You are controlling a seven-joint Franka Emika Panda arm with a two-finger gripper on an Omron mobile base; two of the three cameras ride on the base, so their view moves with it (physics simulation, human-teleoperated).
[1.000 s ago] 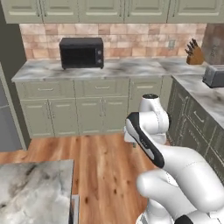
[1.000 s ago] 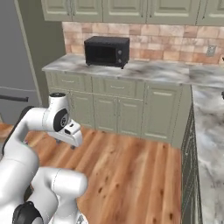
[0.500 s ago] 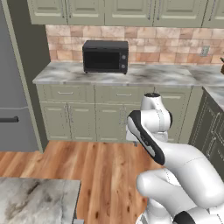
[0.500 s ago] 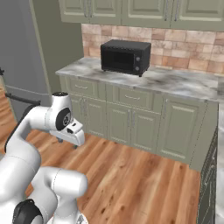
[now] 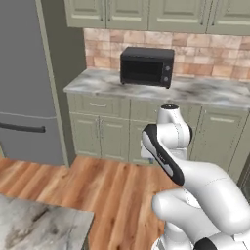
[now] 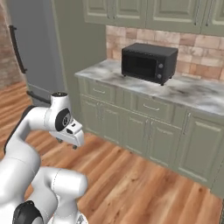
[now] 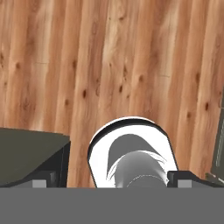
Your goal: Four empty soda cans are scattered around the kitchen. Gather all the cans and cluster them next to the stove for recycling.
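No soda cans are in view, and the stove is out of view too. My arm is folded close over the base, with the hand pointing down at the wood plank floor [image 7: 131,57]. The gripper [image 7: 111,183] is open: its dark fingertips [image 7: 40,183] stand far apart at the bottom of the hand view and hold nothing. In the right base view the gripper [image 6: 72,138] hangs below the wrist, well short of the cabinets.
A black microwave [image 5: 146,67] [image 6: 148,62] sits on the marble counter [image 5: 210,93] over sage-green cabinets [image 6: 151,131]. A tall grey fridge [image 5: 24,93] [image 6: 33,48] stands to the left. A marble island corner [image 5: 39,227] lies at the lower left.
The whole scene has slid right in both base views as the base turns left, bringing the fridge into view. The arm keeps its folded pose and the gripper stays open.
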